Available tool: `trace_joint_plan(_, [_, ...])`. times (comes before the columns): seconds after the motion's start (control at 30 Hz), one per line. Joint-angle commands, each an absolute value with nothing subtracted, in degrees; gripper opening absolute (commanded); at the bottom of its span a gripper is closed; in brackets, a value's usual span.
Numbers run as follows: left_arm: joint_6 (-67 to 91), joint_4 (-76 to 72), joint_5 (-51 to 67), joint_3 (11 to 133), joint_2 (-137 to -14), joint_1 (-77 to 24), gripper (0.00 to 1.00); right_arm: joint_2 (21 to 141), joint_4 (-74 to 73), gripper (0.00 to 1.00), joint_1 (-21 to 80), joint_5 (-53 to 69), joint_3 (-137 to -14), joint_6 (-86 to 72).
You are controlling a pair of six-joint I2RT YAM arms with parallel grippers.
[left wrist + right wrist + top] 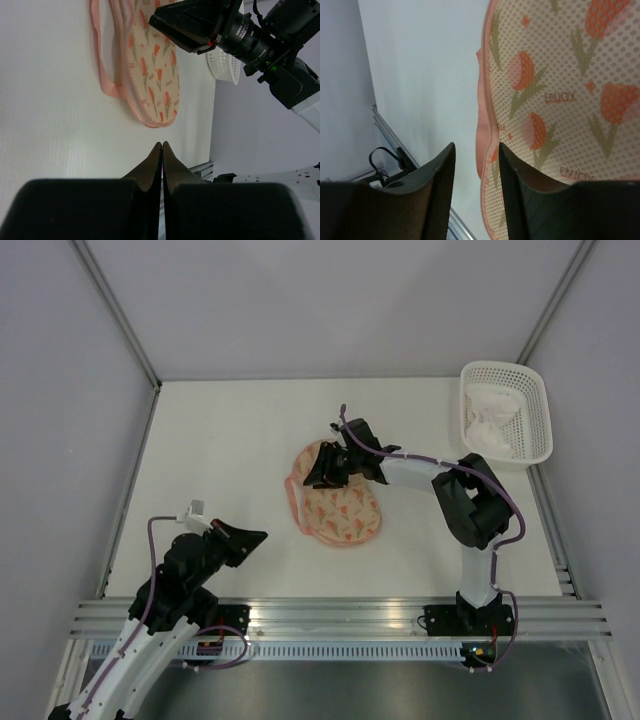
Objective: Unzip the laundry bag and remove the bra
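The laundry bag (342,508) lies mid-table, a cream oval pouch with orange tulip print, pink zip trim and a pink loop (290,495) on its left. My right gripper (325,470) is open over the bag's far end. In the right wrist view its gripper (476,150) straddles the pink trim (482,125) at the bag's edge (560,100). My left gripper (258,537) is shut and empty, on the near left, apart from the bag; the left wrist view shows its gripper (162,145) pointing at the bag (150,65). No bra shows outside the bag.
A white lattice basket (540,415) stands at the back right with white cloth (490,420) in it; it also shows in the left wrist view (222,65). Grey walls enclose the table. A metal rail (330,615) runs along the near edge.
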State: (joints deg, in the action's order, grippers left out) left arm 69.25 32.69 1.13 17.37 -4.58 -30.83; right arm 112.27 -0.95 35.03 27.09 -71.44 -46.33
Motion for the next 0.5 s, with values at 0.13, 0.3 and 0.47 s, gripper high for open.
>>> trace_joint_plan(0.13, [70.58,33.66,0.18,19.95,-4.13,-30.59,0.02,106.97,-4.82,0.66,35.51,26.11,-76.81,-39.39])
trace_joint_plan(0.3, [70.58,33.57,0.26,20.30,-4.75,-30.59,0.02,98.89,-15.27,0.76,35.42,16.20,-82.51,-31.92])
trace_joint_plan(0.47, [70.31,31.74,0.26,19.78,-5.89,-30.59,0.03,91.34,-28.03,0.98,35.60,2.74,-82.80,-23.13])
